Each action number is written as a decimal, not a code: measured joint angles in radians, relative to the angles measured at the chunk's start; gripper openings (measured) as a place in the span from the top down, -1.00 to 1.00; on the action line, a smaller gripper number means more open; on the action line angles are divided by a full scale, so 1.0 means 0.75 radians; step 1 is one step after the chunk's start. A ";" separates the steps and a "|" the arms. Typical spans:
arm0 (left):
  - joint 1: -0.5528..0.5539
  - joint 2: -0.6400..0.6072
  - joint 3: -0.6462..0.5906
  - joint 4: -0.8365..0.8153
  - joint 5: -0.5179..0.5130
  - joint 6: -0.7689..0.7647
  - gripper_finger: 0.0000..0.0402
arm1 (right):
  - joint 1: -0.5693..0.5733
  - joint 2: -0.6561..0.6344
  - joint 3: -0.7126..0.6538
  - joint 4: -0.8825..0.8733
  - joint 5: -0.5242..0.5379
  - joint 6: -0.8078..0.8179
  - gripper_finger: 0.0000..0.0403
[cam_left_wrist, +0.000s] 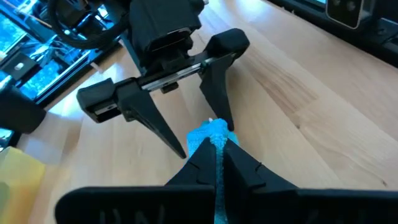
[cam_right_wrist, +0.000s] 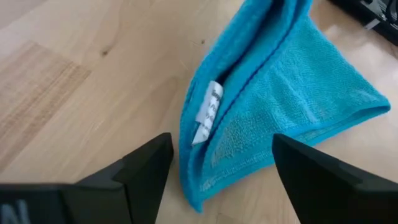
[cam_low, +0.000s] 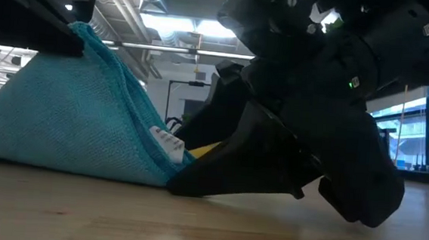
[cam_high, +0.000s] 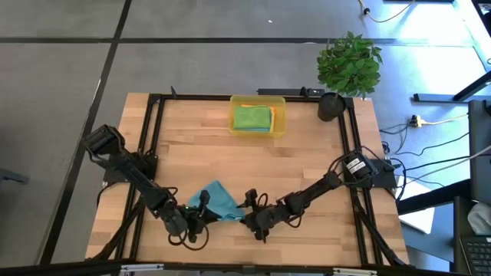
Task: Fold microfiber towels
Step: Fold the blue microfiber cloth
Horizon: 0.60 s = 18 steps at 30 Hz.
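- At the near edge of the wooden bench (cam_high: 307,153), between the two arms: one teal-blue towel (cam_high: 218,201), partly folded, one side lifted into a tent shape, the other side lying on the bench.
- White care label (cam_right_wrist: 208,112): sewn into the fold of that towel, showing at its edge.
- Left claw (cam_left_wrist: 216,151): clenched on the raised corner of the teal-blue towel, cloth pinched between its two dark fingers; sits at the towel's left side in the high view.
- Right claw (cam_right_wrist: 217,171): released, fingers spread wide, tips low over the bench just beside the towel's folded edge; whether the tips touch the cloth cannot be told.
- Translucent yellow tray (cam_high: 278,115): at the far middle of the bench, well apart from both arms.
- Green towel (cam_high: 252,118): folded, topmost in the tray; an orange edge shows beneath it.
- Potted plant (cam_high: 349,65): green leaves, dark pot, at the far right corner of the bench.
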State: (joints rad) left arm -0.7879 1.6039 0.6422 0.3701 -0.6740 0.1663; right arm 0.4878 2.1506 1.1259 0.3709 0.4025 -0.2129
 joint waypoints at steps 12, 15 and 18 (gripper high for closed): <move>0.000 0.000 0.000 0.020 -0.063 -0.004 1.00 | 0.003 0.003 -0.001 -0.032 0.045 0.006 0.38; 0.000 0.000 0.000 0.020 -0.063 -0.004 1.00 | 0.001 0.003 -0.001 -0.034 0.053 0.007 0.73; 0.000 0.000 0.001 0.019 -0.085 0.006 1.00 | 0.002 -0.001 -0.002 -0.038 0.090 0.004 0.94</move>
State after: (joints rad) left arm -0.7879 1.6039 0.6426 0.3845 -0.7380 0.1710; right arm 0.4893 2.1497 1.1248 0.3427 0.4697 -0.2101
